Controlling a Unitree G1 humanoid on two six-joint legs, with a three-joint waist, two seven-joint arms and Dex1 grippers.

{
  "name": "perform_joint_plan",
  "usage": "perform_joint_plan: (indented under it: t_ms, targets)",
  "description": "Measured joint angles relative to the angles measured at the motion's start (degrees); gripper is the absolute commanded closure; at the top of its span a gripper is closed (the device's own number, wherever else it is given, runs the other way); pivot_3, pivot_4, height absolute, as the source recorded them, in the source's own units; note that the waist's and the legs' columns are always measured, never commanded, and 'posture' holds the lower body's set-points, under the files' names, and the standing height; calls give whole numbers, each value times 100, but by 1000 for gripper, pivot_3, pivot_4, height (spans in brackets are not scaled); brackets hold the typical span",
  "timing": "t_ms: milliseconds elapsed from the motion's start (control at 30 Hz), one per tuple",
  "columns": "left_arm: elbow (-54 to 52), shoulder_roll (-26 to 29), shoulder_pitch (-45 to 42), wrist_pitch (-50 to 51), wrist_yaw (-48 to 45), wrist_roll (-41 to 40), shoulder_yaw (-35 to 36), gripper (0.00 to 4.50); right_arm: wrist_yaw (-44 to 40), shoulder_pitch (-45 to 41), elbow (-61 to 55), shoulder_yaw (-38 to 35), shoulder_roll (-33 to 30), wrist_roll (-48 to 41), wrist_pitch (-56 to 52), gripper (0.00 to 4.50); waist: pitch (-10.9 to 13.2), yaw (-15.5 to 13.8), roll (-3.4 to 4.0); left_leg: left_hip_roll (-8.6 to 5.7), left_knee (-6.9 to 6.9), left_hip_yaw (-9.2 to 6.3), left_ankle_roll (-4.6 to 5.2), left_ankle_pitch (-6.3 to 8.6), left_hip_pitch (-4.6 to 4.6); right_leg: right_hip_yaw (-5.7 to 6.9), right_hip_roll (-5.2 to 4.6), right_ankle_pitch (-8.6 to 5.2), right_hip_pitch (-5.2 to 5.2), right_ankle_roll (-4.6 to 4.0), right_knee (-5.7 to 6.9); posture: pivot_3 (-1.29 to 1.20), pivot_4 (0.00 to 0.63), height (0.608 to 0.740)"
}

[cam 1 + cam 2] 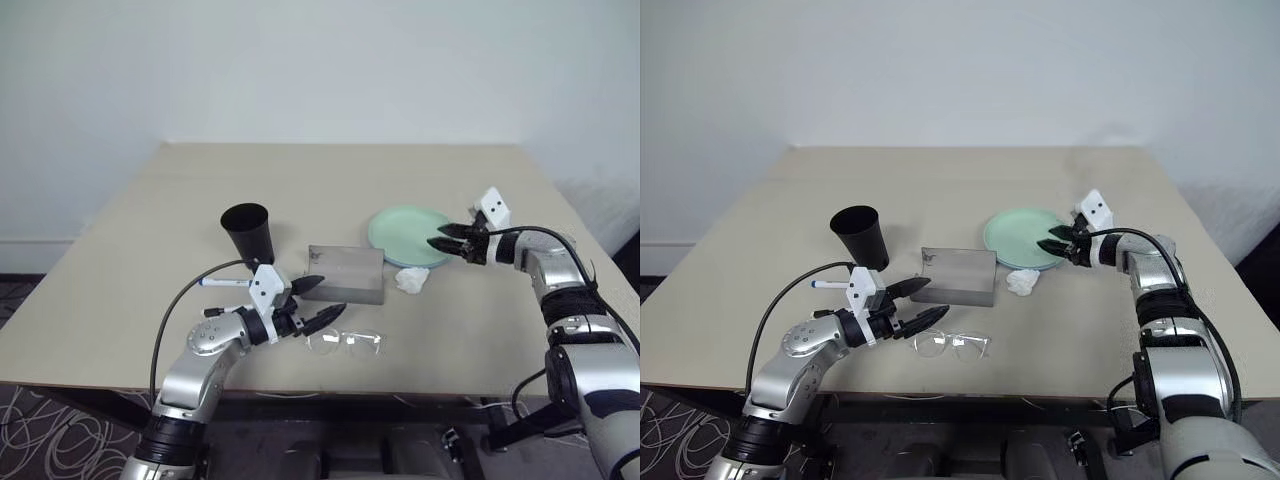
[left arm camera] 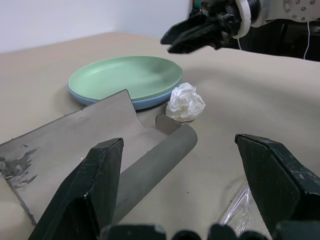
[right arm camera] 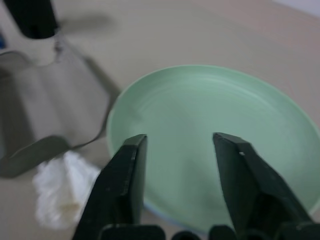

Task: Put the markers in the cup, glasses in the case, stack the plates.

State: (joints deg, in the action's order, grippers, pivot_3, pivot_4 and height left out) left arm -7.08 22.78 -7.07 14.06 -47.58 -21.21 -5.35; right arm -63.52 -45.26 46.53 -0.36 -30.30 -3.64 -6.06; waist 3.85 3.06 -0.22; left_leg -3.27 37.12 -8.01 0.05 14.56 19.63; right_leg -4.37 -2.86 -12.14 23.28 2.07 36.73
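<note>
Near the table's [image 1: 120, 330] front edge, the left gripper [image 1: 312, 303] hovers with fingers spread wide, holding nothing; clear glasses [image 1: 345, 343] lie just beside its tips. Close beyond sits the grey case [image 1: 345, 273], lid open, with a blue-capped marker [image 1: 222, 283] and the black cup [image 1: 249, 232] toward the left edge. Farther right, the right gripper [image 1: 450, 243], fingers apart and empty, hangs over the stacked plates' [image 1: 400, 230] rim, green on blue, a tissue [image 1: 411, 280] beside them.

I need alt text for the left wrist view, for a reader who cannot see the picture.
Two open black fingers frame a beige table with a grey case, a crumpled white tissue and a mint green plate stacked on a light blue plate. The right gripper hovers open beyond the plates; clear glasses lie nearby.
</note>
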Motion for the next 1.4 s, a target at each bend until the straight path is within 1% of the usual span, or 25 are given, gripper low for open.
perform_joint_plan:
  t_ms: [67,100,133,267,467,633,833,867,967,1133,1267,1400]
  targets:
    - [3,2,-6,-1,-5,0,0,705,-153,238,-494,12,-31,-113,-220,777,0,-5,-1,0,2,-2,0,0,0,2,0,0,-2,0,0,0,0,737]
    - [4,4,-11,-2,-10,-1,0,705,-238,382,-763,34,-35,-162,-333,363,0,-6,0,0,3,-3,0,0,0,3,0,0,-2,0,0,0,0,737]
    - [5,3,-14,-2,-13,-1,-1,705,-297,514,-1013,55,-47,-208,-443,106,0,-8,0,0,4,-4,0,0,1,4,0,0,-2,0,0,0,0,737]
    - [12,16,-17,-2,-49,-2,2,705,-489,1030,-1866,245,-115,-315,-763,106,0,-13,-1,0,7,-4,-1,1,2,6,-2,0,-3,0,-1,0,0,737]
    - [18,25,-17,-2,-57,-2,2,705,-468,1292,-2426,501,-188,-295,-868,106,1,-10,-2,3,10,-3,-1,1,1,12,-3,0,-5,0,-1,0,0,737]
    - [21,25,-18,-2,-58,-1,2,705,-271,1459,-2448,817,-164,-132,-644,106,1,-21,-3,2,12,-4,-1,1,3,14,-4,0,-5,0,-2,0,0,737]
    - [21,22,-20,-2,-56,-1,1,705,4,1455,-2279,974,8,-30,-331,106,1,-24,-4,2,12,-7,-1,1,2,17,-4,0,-6,1,-2,0,0,737]
    - [21,19,-20,-2,-55,-1,1,705,60,1454,-2198,1019,33,17,-277,470,1,-26,-4,2,12,-7,-1,1,2,17,-4,0,-6,1,-2,0,0,737]
    - [21,13,-20,-2,-50,-1,1,705,237,1440,-1916,1078,110,162,-134,1322,1,-30,-4,2,13,-7,-1,0,3,17,-4,0,-5,1,-2,0,0,737]
    - [21,0,-20,-2,-47,1,1,705,377,1400,-1650,1139,136,347,113,3202,1,-29,-4,2,12,-8,-1,1,2,17,-4,0,-6,1,-2,0,0,737]
    - [21,0,-20,-2,-46,2,1,705,390,1386,-1568,1142,137,383,234,4479,1,-27,-4,2,13,-7,-1,0,2,17,-3,0,-6,0,-2,0,0,737]
    - [21,0,-20,-2,-46,5,1,705,307,1345,-1572,1074,136,296,217,4479,1,-27,-4,2,14,-8,-1,0,2,17,-4,0,-7,1,-1,0,0,737]
